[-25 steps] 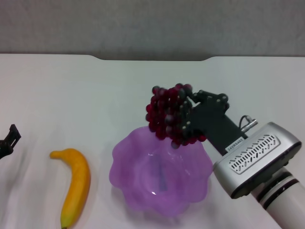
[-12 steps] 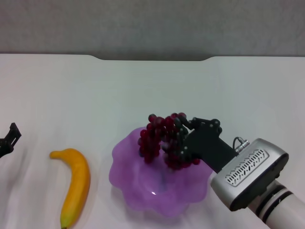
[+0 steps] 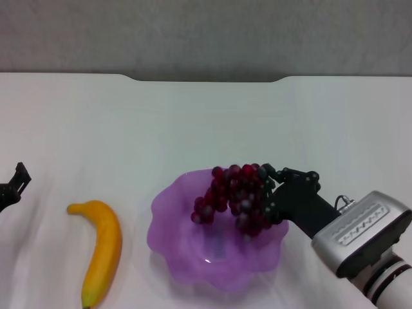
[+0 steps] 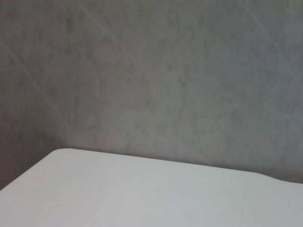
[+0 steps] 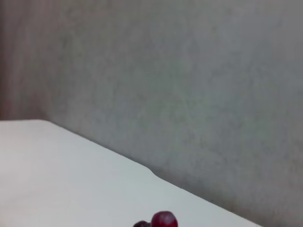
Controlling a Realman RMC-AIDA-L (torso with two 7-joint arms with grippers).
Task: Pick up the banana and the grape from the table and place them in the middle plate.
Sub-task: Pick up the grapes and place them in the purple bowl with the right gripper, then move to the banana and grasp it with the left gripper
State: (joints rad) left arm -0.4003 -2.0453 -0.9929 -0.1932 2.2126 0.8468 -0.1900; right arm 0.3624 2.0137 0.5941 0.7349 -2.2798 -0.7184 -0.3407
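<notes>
In the head view my right gripper (image 3: 265, 193) is shut on the grape bunch (image 3: 233, 198), dark red-purple, and holds it low over the right half of the lilac scalloped middle plate (image 3: 174, 222). Whether the bunch touches the plate's floor I cannot tell. Two grapes show at the edge of the right wrist view. The yellow-orange banana (image 3: 101, 248) lies on the white table (image 3: 129, 129), left of the plate. My left gripper (image 3: 14, 183) sits parked at the far left edge, away from the banana.
The table's notched far edge (image 3: 206, 78) meets a grey wall (image 3: 206, 32). The left wrist view shows only the wall (image 4: 151, 71) and a corner of the tabletop (image 4: 118, 194). My right arm's silver wrist (image 3: 360, 232) sits right of the plate.
My right gripper has carried the grape bunch down and toward me, from above the plate's far rim to low over the plate. The banana and the left arm have stayed put.
</notes>
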